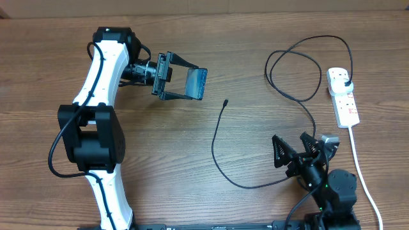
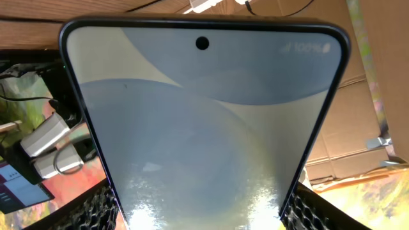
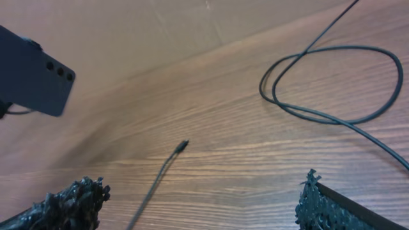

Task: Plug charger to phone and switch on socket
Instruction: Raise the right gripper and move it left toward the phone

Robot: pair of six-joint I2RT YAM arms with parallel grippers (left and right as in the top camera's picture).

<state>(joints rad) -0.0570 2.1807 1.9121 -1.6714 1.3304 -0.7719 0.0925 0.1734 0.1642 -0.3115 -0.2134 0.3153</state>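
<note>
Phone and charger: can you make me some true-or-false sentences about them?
1. The left fingers hold the phone up off the table. True.
2. The charger is plugged into the phone. False: its tip lies on the table, apart from the phone.
3. The right fingers are open and hold nothing. True.
4. The socket lies on the robot's left side. False: it lies on the right side.

phone (image 1: 195,83) blue-grey; charger (image 1: 213,144) black; socket (image 1: 343,96) white, red-marked.
</note>
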